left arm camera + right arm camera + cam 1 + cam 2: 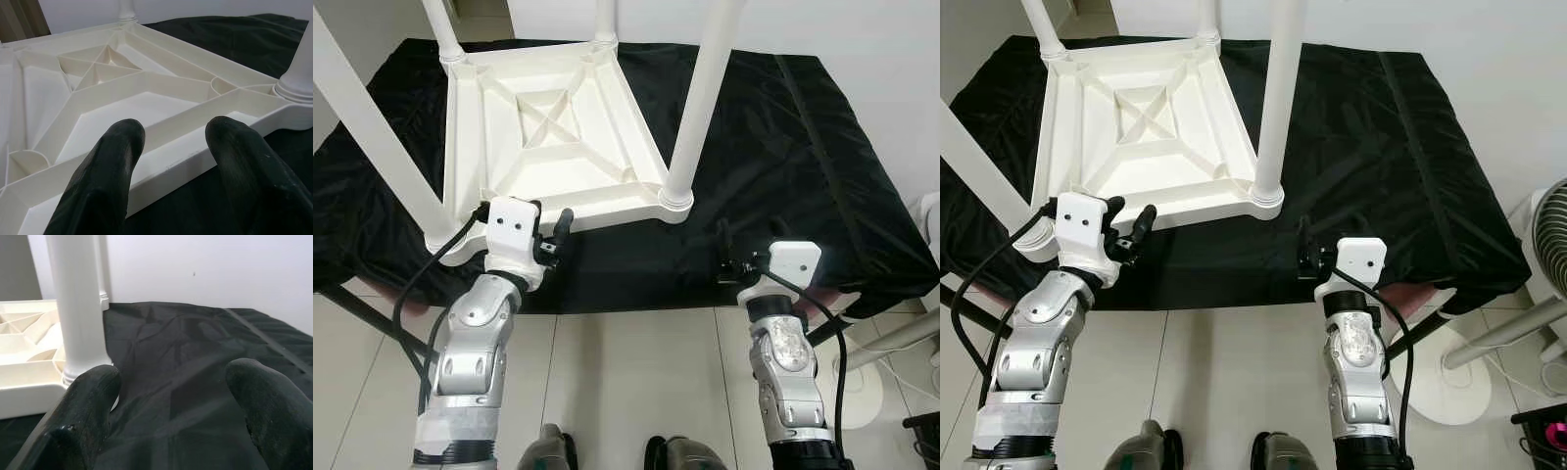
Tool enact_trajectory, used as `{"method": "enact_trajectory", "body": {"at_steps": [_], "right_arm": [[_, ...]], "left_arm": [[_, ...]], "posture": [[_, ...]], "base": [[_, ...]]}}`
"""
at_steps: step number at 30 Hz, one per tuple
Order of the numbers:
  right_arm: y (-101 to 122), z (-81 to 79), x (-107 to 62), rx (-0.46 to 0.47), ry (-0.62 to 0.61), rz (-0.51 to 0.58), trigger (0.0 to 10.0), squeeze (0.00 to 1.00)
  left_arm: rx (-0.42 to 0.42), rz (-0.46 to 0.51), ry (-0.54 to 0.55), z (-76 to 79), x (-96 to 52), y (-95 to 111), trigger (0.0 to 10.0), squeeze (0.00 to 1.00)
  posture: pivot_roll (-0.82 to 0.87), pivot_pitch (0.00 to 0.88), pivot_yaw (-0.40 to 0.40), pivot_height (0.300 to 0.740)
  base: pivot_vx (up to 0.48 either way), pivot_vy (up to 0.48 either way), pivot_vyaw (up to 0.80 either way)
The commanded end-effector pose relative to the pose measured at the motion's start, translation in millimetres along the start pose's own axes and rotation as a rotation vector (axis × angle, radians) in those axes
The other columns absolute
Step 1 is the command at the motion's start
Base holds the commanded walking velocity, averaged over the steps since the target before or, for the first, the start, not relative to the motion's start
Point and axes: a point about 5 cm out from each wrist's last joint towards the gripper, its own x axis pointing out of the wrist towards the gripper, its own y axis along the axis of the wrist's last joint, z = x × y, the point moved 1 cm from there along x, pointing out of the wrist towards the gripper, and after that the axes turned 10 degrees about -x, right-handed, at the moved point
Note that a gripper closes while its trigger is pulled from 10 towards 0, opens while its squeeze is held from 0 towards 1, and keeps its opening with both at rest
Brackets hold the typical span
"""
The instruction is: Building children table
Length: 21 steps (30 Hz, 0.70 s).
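Note:
A white plastic children's table [558,127] lies upside down on a black-covered worktop [803,157]. Its legs stand upward: the near-right leg [700,98], the near-left leg [372,137] and two at the far corners. My left gripper [550,217] is open just in front of the tabletop's near rim [186,161], between the two near legs, not touching it. My right gripper [729,253] is open over the black cloth [195,357] at the worktop's front edge, to the right of the near-right leg [78,303] and holding nothing.
The worktop's front edge runs just before both wrists, with tiled floor [636,382] and my feet below. A white fan [1552,225] and its round base [862,387] stand at the right, with cables. A white wall lies behind the worktop.

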Motion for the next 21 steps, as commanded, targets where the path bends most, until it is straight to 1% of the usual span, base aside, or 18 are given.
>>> {"method": "enact_trajectory", "body": {"at_steps": [1,15,21], "right_arm": [[0.6,-1.9,-1.1,-0.001,0.001,-0.008,10.0,0.00],[-1.0,-3.7,-0.5,-0.010,0.013,-0.013,10.0,0.00],[-1.1,-4.2,-1.8,-0.012,0.016,-0.015,10.0,0.00]], "left_arm": [[0.002,0.000,0.080,-6.3,-2.7,-4.3,10.0,0.00],[0.003,0.004,0.074,-3.9,-4.0,-4.9,10.0,0.00],[0.016,0.004,0.068,-2.8,-4.6,-5.2,10.0,0.00]], "posture": [[-0.05,0.094,0.035,0.740],[-0.05,0.096,0.030,0.740],[-0.05,0.098,0.031,0.740]], "base": [[0.000,0.405,0.00],[0.000,0.385,0.00],[0.000,0.000,0.00]]}}
